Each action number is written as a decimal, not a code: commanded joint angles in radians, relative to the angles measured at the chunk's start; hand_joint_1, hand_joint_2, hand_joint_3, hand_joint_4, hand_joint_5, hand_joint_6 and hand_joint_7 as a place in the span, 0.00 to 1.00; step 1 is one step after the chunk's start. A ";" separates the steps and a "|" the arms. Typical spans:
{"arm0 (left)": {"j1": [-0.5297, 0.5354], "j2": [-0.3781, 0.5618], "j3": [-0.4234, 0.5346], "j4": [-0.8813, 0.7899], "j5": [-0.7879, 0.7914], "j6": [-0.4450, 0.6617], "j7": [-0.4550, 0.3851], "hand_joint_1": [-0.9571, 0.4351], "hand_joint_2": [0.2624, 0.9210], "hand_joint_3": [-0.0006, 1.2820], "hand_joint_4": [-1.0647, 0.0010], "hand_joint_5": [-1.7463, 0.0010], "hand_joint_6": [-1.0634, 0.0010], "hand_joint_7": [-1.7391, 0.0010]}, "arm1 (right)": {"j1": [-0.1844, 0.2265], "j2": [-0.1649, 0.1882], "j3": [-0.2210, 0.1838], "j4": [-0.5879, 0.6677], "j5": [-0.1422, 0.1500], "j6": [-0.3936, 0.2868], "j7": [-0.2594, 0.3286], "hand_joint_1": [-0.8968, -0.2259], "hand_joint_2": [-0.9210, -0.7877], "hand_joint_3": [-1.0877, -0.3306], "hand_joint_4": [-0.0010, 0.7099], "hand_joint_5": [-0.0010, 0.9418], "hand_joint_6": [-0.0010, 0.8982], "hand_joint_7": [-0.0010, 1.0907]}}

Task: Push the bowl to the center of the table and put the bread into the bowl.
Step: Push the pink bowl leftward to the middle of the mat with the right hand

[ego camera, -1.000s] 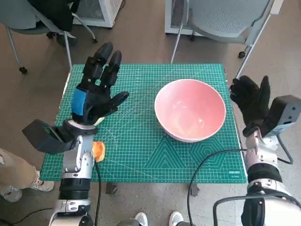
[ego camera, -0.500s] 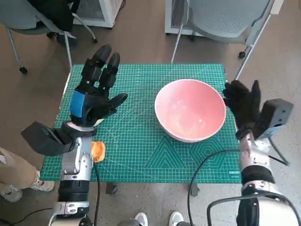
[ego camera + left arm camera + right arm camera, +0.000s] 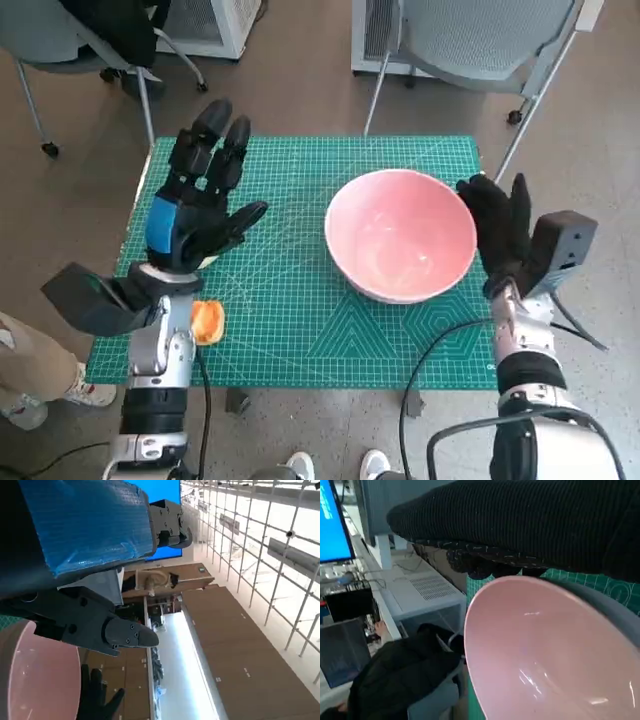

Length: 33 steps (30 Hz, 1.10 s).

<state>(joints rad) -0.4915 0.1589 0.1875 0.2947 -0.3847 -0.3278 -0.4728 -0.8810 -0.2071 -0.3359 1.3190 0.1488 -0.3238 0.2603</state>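
Note:
A pink bowl (image 3: 401,234) stands empty on the right half of the green cutting mat (image 3: 300,330). My gloved right hand (image 3: 498,225) is flat against the bowl's right rim, fingers spread and holding nothing. The bowl (image 3: 545,660) fills the right wrist view under the glove (image 3: 520,525). A small orange piece of bread (image 3: 207,320) lies near the mat's front left, partly hidden by my left forearm. My left hand (image 3: 195,205) hovers open above the mat's left side, beyond the bread. The left wrist view shows the bowl's edge (image 3: 35,680) and the right hand (image 3: 97,695).
Chair legs (image 3: 375,95) and a grey chair stand behind the table. A white cabinet (image 3: 215,25) is at the back left. A person's leg and shoe (image 3: 25,385) show at the left floor, and more shoes (image 3: 335,465) at the front.
My right hand has moved left from beside the table's right edge until it touches the bowl's right rim, and the bowl has shifted slightly left. My left hand has barely moved.

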 commanded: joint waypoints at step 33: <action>0.069 0.030 0.003 -0.138 0.010 0.066 0.038 0.42 1.00 0.17 0.91 1.00 0.99 0.72 | -0.027 0.120 0.029 0.011 -0.029 0.021 -0.015 0.34 0.00 0.35 0.07 0.01 0.12 0.06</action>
<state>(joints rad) -0.4329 0.1778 0.1877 0.1809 -0.3848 -0.2680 -0.4394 -0.9100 -0.1019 -0.3093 1.3188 0.1292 -0.3219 0.2539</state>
